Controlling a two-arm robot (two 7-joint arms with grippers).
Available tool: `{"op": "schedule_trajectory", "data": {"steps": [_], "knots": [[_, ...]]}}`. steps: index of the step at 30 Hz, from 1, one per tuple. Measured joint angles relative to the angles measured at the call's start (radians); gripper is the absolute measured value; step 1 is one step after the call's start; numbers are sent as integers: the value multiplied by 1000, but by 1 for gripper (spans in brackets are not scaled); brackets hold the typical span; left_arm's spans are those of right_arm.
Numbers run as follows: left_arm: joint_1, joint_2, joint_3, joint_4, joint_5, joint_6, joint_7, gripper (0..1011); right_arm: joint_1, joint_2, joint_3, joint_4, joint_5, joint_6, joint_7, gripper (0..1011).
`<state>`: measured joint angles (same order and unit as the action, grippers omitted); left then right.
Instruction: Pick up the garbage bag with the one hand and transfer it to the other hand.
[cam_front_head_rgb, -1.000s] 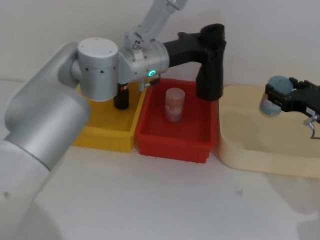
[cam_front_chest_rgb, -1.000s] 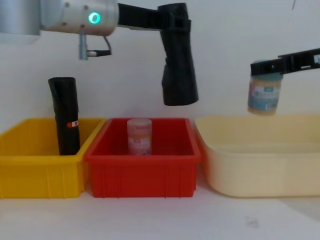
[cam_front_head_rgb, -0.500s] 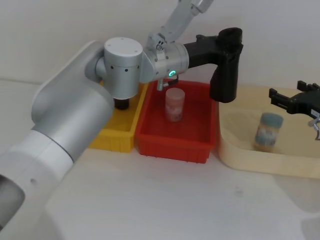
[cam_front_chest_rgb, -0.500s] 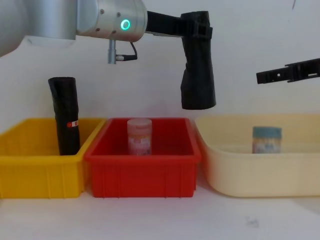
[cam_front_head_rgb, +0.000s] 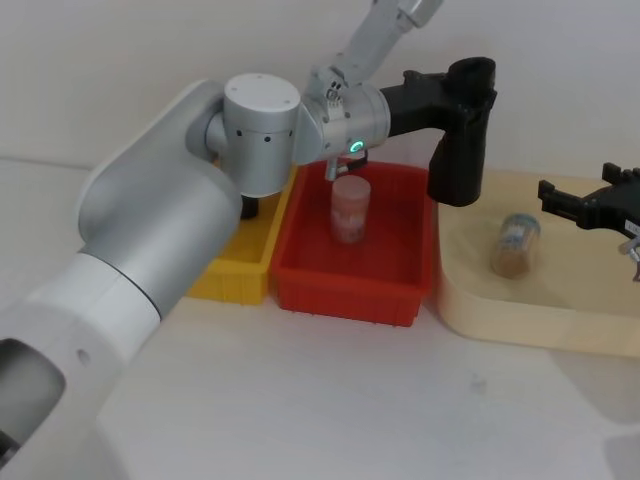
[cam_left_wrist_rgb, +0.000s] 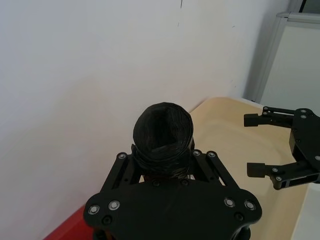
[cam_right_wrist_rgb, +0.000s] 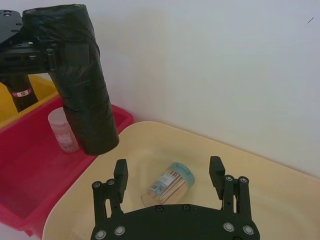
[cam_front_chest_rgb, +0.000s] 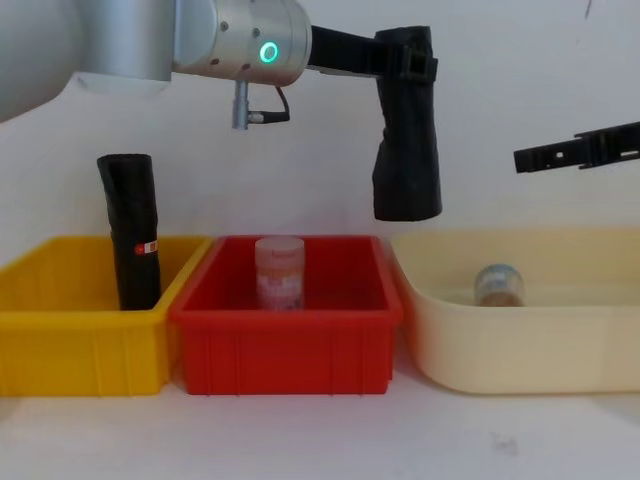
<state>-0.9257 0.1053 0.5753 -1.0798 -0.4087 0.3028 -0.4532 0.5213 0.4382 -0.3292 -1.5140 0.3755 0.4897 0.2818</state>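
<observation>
The big silver left arm (cam_front_head_rgb: 150, 230) reaches across from the left, far over the bins. Below it, three boxes stand in a row: a yellow bin (cam_front_head_rgb: 235, 280) on the left, a red bin (cam_front_head_rgb: 345, 295) in the middle and a wide cream tub (cam_front_head_rgb: 520, 330) on the right.

The garbage bag (cam_front_chest_rgb: 407, 140) is up in the air. It hangs over the spot where the red bin meets the cream tub and touches neither. So I think the first part of the job is done: the bag has been picked up. The second part is not done yet, because only one gripper has it.

The bag stands almost straight up and down. Its long side runs from top to bottom, and its free end points down at the bins.

The left gripper (cam_front_head_rgb: 468, 85) is closed tight around the top end of the bag. The right gripper (cam_left_wrist_rgb: 249, 144) is over the cream tub, well apart from the bag on its right. Its fingers are spread wide and it holds nothing.

What I think is left: the two must come together, the right gripper must close on the bag, and the left one must let go.

A thin black roll (cam_front_chest_rgb: 133, 230) stands in the yellow bin, a cup (cam_front_head_rgb: 350, 208) stands in the red bin, and a jar (cam_front_head_rgb: 515, 245) lies on its side in the tub.
</observation>
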Motion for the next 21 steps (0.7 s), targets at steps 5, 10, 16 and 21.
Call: {"op": "schedule_trajectory", "data": {"steps": [5,10,16,21], "knots": [[-3,-3,2,5,1,-1,1,365,1,0,0,2,-1,0,1,1000],[-4,-5,4,9,1,-2,1,365,1,0,0,4,-1,-1,1,1000],[-6,-7,5,12,2,-3,1,365,1,0,0,5,-2,-1,1,1000],[-7,-8,5,13,3,-4,1,365,2,0,0,6,-2,-1,1,1000]]}}
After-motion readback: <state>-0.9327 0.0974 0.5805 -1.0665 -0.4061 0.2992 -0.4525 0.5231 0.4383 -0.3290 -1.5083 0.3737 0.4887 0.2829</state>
